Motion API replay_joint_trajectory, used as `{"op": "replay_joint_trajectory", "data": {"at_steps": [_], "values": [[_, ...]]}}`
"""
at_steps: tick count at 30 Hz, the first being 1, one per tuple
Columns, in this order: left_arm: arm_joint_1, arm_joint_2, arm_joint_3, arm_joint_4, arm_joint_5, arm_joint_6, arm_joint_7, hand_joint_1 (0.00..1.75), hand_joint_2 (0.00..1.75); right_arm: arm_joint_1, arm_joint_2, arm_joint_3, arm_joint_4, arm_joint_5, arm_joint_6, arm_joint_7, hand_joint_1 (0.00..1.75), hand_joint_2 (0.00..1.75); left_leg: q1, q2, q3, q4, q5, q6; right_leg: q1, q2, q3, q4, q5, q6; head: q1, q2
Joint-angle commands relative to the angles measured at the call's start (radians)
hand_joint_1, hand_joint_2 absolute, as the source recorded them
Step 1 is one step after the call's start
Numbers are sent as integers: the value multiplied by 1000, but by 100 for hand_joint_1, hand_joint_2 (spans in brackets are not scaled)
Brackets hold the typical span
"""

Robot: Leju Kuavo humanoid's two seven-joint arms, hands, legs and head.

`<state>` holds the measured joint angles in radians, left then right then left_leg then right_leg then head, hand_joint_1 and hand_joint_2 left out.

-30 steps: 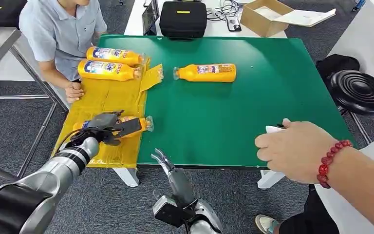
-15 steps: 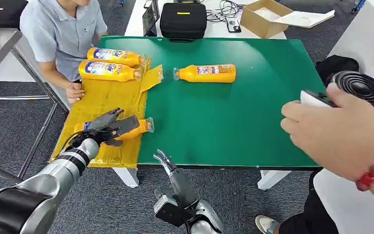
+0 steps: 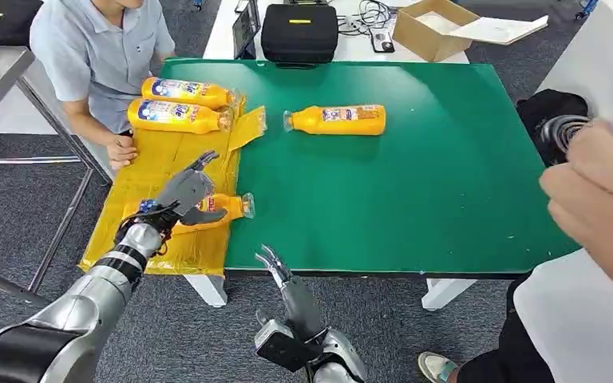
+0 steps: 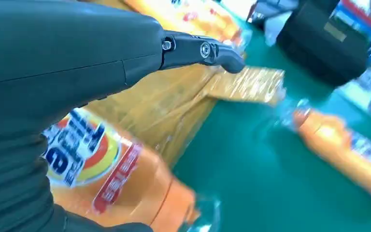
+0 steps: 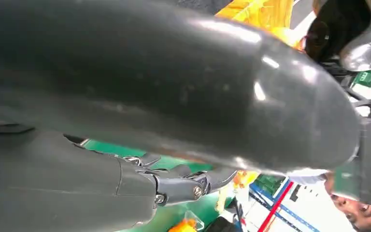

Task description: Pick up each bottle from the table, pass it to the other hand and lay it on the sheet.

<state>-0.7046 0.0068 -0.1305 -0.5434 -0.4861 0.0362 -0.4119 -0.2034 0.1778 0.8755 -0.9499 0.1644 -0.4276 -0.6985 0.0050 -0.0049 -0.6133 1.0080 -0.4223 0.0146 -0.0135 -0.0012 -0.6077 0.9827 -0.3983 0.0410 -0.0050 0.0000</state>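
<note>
A yellow sheet (image 3: pixel 160 171) covers the left end of the green table (image 3: pixel 415 191). Two orange bottles (image 3: pixel 183 90) (image 3: pixel 177 116) lie at the sheet's far end. A third orange bottle (image 3: pixel 225 207) (image 4: pixel 111 179) lies on the sheet's near part, cap toward the green. My left hand (image 3: pixel 182 191) (image 4: pixel 53 63) hovers over it with fingers spread and raised, the thumb close by the bottle's side. A fourth bottle (image 3: pixel 337 120) (image 4: pixel 348 150) lies on the bare green top. My right hand (image 3: pixel 275 267) (image 5: pixel 174 186) hangs empty in front of and above the table's front edge.
A seated person in a light blue shirt (image 3: pixel 100 56) rests a hand (image 3: pixel 120 150) on the sheet's left edge. Another person's hand (image 3: pixel 603 199) reaches in at the right. A black case (image 3: pixel 299 32), a cardboard box (image 3: pixel 431 28) and a black stool (image 3: pixel 583 140) lie beyond the table.
My left hand has let go of the near bottle and lifted its fingers; the bottle stays on the sheet. The person's hand at the right has pulled back to the right.
</note>
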Motion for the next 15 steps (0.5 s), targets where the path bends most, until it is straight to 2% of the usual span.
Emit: {"op": "replay_joint_trajectory", "data": {"at_steps": [1, 2, 6, 8, 10, 11, 12, 15], "values": [[62, 12, 80, -211, 94, 7, -48, 0, 175, 1, -33, -16, -4, -8, -8, 0, 0, 0, 1, 1, 4, 0, -2, -1, 1, 1, 4, 0, -2, -2, 0, 0], [96, 9, 90, -283, 134, 13, -61, 0, 175, 8, -38, -23, -30, -20, -2, 0, 0, 0, 0, 2, 3, -1, -2, 0, 0, 1, 3, -1, -1, -1, 0, 0], [96, 9, 90, -283, 134, 13, -61, 0, 175, 8, -38, -23, -30, -20, -2, 0, 0, 0, 0, 1, 1, 0, -1, 0, 0, 1, 1, 0, -1, -1, 0, 0], [148, 3, 104, -392, 206, 6, -68, 0, 175, 35, -42, -75, -97, -74, 52, 0, 0, 0, 0, 0, 0, -1, -1, 0, 0, 0, 0, -1, -1, -1, 0, 0], [308, 29, 90, -662, 343, -39, -65, 0, 175, 131, 29, -375, -208, -224, 324, 0, 0, 0, -1, 2, 0, 0, -1, 0, -1, 2, 0, 0, -1, -1, 0, 0], [377, 32, 90, -767, 423, -90, -31, 0, 175, 159, 54, -470, -272, -223, 344, 0, 0, 0, 0, 3, 3, 0, -3, -1, 0, 3, 2, 0, -2, -2, 0, 0], [422, 32, 87, -835, 448, -102, -12, 0, 175, 163, 54, -505, -285, -217, 343, 0, 0, 0, -1, 6, 2, -1, -3, -1, -1, 5, 1, 0, -2, -2, 0, 0], [449, 32, 79, -874, 450, -99, 2, 0, 175, 160, 50, -520, -283, -217, 358, 0, 0, 0, 0, 5, 2, 0, -4, 0, -1, 4, 1, 0, -2, -1, -1, 0]]}}
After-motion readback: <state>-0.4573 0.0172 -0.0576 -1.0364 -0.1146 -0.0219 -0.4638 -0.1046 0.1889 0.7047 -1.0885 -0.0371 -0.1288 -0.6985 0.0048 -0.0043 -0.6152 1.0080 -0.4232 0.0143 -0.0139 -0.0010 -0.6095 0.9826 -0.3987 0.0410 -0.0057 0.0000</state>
